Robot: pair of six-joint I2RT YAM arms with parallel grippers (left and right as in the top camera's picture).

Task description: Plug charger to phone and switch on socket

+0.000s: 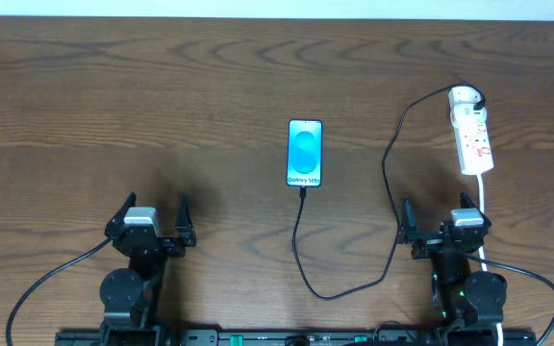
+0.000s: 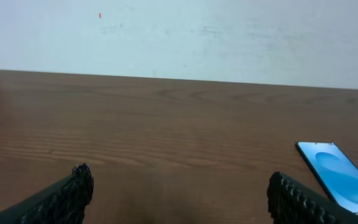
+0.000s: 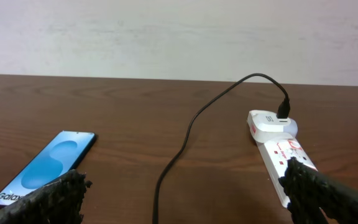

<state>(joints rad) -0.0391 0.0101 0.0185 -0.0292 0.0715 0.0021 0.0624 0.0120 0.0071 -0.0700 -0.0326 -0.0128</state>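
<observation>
Overhead shows the charger [image 1: 294, 235] running from phone [image 1: 305, 154] to socket [image 1: 474, 144].

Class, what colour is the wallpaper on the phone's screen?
Blue-teal, seen most clearly on the phone in the overhead view.

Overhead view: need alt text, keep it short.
A phone lies screen-up at the centre of a wooden table. A black charger cable loops from its near end to the white power strip on the right. The left gripper and right gripper sit open and empty.
</observation>
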